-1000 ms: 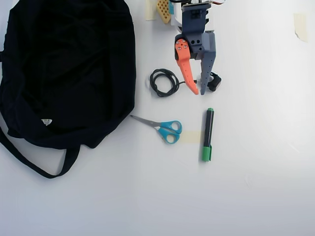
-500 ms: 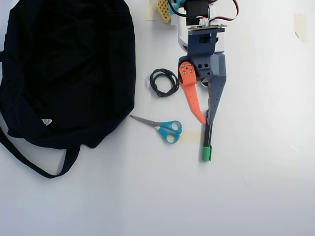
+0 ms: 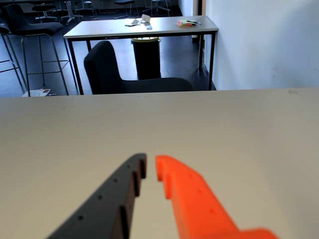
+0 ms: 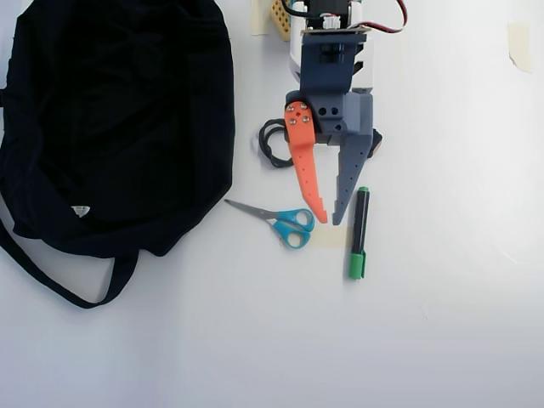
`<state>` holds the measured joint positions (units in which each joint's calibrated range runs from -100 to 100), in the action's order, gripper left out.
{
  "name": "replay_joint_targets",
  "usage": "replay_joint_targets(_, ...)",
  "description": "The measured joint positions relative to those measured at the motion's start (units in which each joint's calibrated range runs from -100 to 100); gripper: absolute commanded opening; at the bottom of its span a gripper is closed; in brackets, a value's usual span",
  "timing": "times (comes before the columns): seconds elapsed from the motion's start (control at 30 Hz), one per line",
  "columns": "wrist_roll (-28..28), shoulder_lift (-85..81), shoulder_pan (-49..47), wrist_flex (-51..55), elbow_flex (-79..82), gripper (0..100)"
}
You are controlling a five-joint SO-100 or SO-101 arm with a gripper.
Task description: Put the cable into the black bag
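Two fingers of the gripper [image 3: 149, 167] show in the wrist view, slightly apart over bare counter [image 3: 249, 129], holding nothing. Overhead, the gripper [image 4: 330, 218] points past the cable [image 4: 270, 143], which lies partly under its body, right of the black bag [image 4: 110, 119].

— Where's the overhead view sitting?
— High above the desk [image 4: 442, 340], looking straight down; the black bag [image 4: 110, 119] fills its upper-left corner and the arm enters from the top edge.
— And the wrist view?
— Riding low and close behind the gripper [image 3: 149, 167], facing level across the desk [image 3: 259, 129] to its far edge, room beyond.
— Shared ground?
— Just the gripper [image 4: 330, 220] and the bare desk around its tips.
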<state>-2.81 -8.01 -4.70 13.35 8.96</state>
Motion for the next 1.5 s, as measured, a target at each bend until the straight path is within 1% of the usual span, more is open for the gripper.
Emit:
replay_joint_targets(0.6,-0.2,0.0,1.0,0.0,0.0,2)
replay_joint_targets(0.7,-0.2,0.0,0.7,2.1,0.0,2)
replay_joint_targets(1.0,-0.3,0.0,0.7,20.6,-0.2,2)
replay_joint_targets(1.17,0.2,-0.6,0.5,35.6,-1.2,2)
replay_joint_targets(1.23,1.9,-1.2,0.5,42.2,-1.2,2)
replay_joint_targets(1.37,7.8,-1.3,0.5,57.1,-1.3,2)
replay_joint_targets(1.5,9.4,-1.3,0.5,69.5,-1.3,3)
